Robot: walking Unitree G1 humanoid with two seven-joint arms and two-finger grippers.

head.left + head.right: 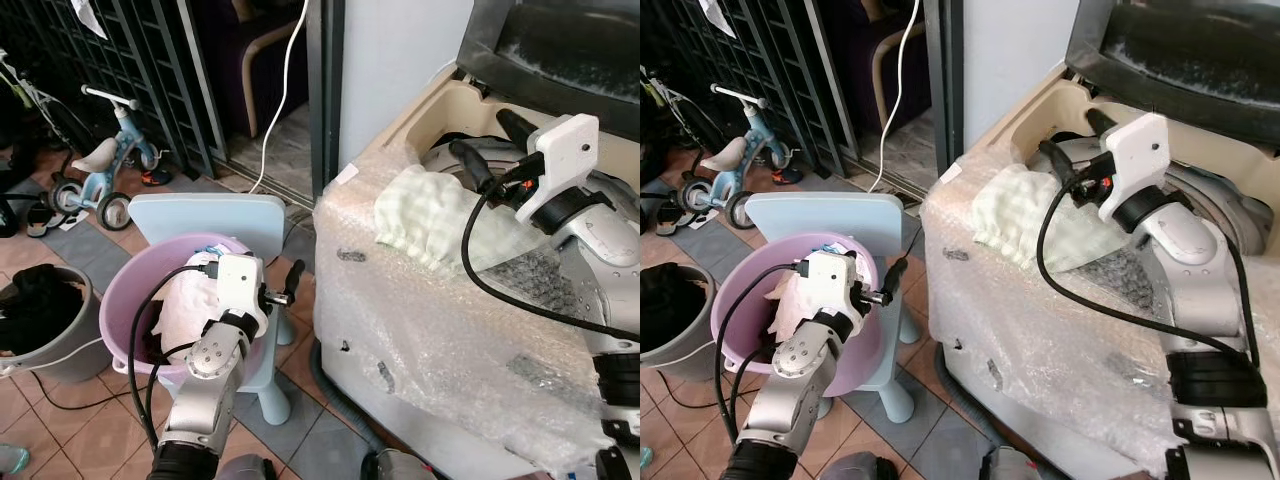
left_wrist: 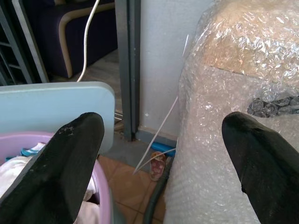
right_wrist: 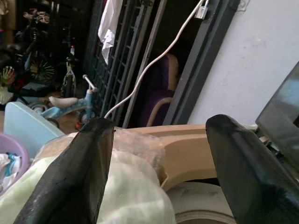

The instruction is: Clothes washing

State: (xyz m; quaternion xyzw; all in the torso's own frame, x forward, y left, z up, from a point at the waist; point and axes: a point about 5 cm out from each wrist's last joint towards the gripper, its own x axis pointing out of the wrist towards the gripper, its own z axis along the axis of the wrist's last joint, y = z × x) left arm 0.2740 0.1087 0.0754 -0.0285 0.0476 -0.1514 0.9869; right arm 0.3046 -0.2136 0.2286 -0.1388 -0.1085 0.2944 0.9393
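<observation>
Lower left, the left gripper (image 1: 292, 283) hangs spread and empty over the pink plastic laundry basin (image 1: 124, 300) of clothes on a pale blue plastic stool (image 1: 210, 216); upper right, the right gripper (image 1: 487, 140) gapes above the pale green checked cloth (image 1: 425, 216) draped on the bubble-wrapped top-loading washing machine (image 1: 450, 330)

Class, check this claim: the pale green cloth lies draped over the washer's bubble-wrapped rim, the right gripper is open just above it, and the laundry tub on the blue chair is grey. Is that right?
One detail is wrong. The tub on the blue chair is pink; the left eye view shows it. The grey one is a bucket on the floor. The cloth does lie over the washer rim, with the right gripper open above it.
</observation>
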